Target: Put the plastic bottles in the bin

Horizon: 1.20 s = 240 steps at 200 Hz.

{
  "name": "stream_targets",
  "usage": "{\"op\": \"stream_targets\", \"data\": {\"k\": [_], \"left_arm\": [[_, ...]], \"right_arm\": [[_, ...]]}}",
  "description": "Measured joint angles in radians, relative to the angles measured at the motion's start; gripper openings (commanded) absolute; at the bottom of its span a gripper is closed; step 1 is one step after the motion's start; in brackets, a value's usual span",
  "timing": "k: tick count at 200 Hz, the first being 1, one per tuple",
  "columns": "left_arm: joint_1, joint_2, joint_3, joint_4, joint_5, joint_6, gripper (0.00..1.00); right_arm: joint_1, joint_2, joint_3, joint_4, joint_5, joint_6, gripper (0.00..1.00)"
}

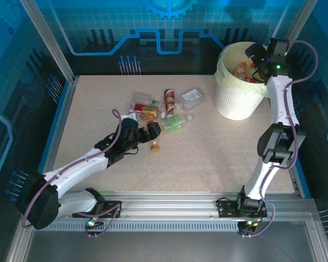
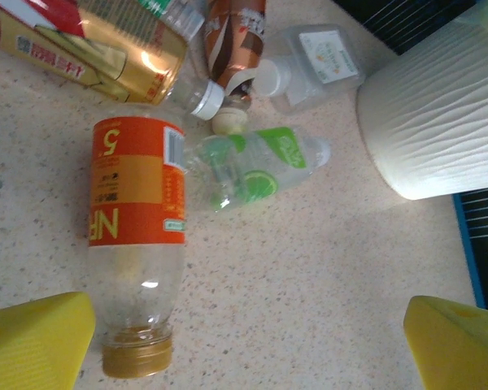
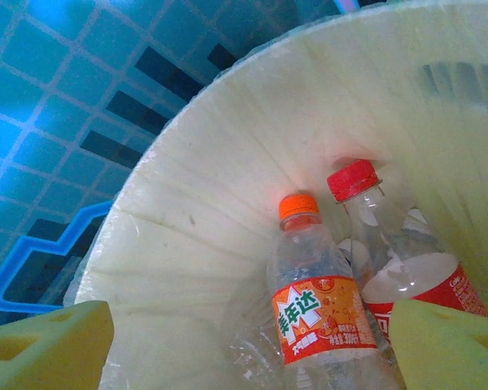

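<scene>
A clear bottle with an orange label and gold cap (image 2: 136,244) lies on the table, its cap end just inside the left finger (image 2: 37,341) of my left gripper (image 2: 248,349), which is open above it. Beyond it lie a green-labelled bottle (image 2: 260,166), a brown-labelled one (image 2: 232,41), a gold and red crushed one (image 2: 89,49) and a clear one with a white label (image 2: 317,61). From above, my left gripper (image 1: 152,130) sits at the near edge of this cluster (image 1: 169,109). My right gripper (image 3: 248,349) hangs open and empty over the bin (image 1: 235,103), where an orange-capped bottle (image 3: 317,301) and a red-capped bottle (image 3: 390,244) rest.
The bin's ribbed white wall (image 2: 439,122) stands to the right of the bottle cluster. A blue rail (image 1: 57,120) borders the table's left side, and glass walls enclose the back. Bare tabletop (image 1: 208,158) stretches between the cluster and the arm bases.
</scene>
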Motion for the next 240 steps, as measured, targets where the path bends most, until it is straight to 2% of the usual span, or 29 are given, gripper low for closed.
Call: {"op": "stream_targets", "data": {"k": [79, 99, 168, 200, 240], "left_arm": [[0.0, 0.219, 0.104, -0.19, -0.016, 0.0, 0.99], [0.0, 0.285, 0.148, -0.22, -0.014, 0.003, 0.99], [-0.003, 0.478, 0.291, -0.298, -0.003, 0.055, 0.99], [-0.018, 0.553, 0.349, -0.335, -0.012, 0.088, 0.95], [-0.039, 0.608, 0.378, -0.374, -0.035, 0.117, 0.9]], "right_arm": [[0.015, -0.117, -0.043, 0.01, -0.045, -0.053, 0.94], [0.029, -0.166, -0.09, 0.011, -0.068, -0.085, 1.0], [0.067, -0.404, -0.333, 0.061, -0.124, -0.136, 1.0], [0.132, -0.508, -0.44, 0.097, -0.155, -0.179, 1.0], [0.283, -0.639, -0.588, 0.152, -0.177, -0.264, 1.0]]}}
